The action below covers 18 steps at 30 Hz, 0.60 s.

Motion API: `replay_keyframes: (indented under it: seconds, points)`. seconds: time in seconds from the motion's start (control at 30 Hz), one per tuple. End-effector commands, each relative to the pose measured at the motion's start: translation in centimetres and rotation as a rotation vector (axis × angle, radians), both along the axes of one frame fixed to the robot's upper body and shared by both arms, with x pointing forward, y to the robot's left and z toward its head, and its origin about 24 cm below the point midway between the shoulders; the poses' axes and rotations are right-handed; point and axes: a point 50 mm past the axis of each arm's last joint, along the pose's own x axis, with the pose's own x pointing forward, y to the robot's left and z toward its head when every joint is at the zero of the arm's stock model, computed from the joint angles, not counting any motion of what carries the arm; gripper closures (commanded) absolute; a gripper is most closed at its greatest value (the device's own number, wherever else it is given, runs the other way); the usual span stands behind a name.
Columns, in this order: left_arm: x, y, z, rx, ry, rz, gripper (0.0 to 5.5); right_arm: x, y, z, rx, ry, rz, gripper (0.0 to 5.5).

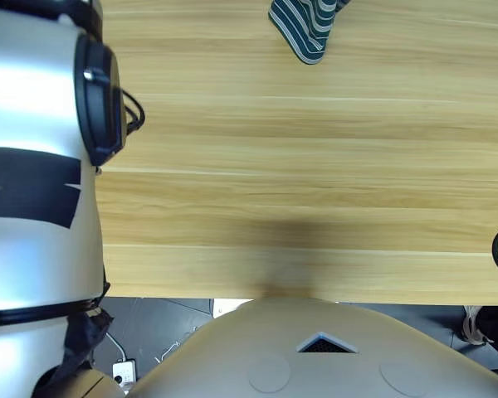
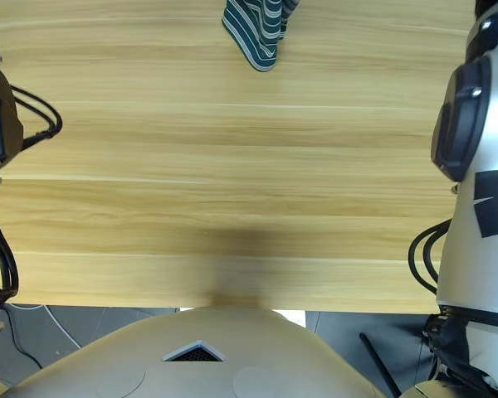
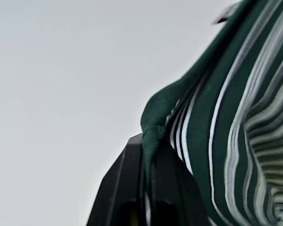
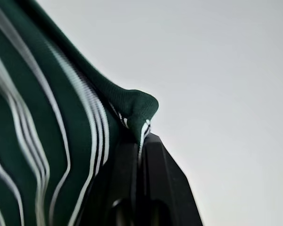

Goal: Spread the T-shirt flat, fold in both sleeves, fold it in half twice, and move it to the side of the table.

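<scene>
Cloth of the striped green T-shirt [image 1: 303, 29] is hanging above the far side of the bench [image 1: 299, 166], while the left claw [image 3: 146, 155] and the right claw [image 4: 140, 146] are each clamping a bunched edge of it.

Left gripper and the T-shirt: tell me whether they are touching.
Touching. The left wrist view shows a fold of the striped T-shirt clamped in the left gripper, the fabric pressed between its black fingers with no gap.

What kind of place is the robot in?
Probably an indoor workroom or lab: a plain wooden table, a dark floor with a power strip, and a striped T-shirt dangling above.
</scene>
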Motion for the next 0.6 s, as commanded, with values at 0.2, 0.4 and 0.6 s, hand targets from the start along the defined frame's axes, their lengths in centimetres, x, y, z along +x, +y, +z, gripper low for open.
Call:
replay_keyframes:
  seconds: [0.2,0.4,0.6]
  points:
    - [-13.6,4.2,-16.5,0.255,0.491,-0.507,5.47,-8.8,-4.9,-10.8,0.056,0.653,0.591,5.5]
    - [-17.2,7.1,-15.2,0.21,0.511,-0.446,5.47,-12.4,-8.9,-10.8,0.259,0.76,0.596,5.5]
    - [-23.1,5.5,-14.9,0.327,0.547,-0.563,5.47,-20.6,-5.6,-16.1,0.15,1.193,0.789,5.5]
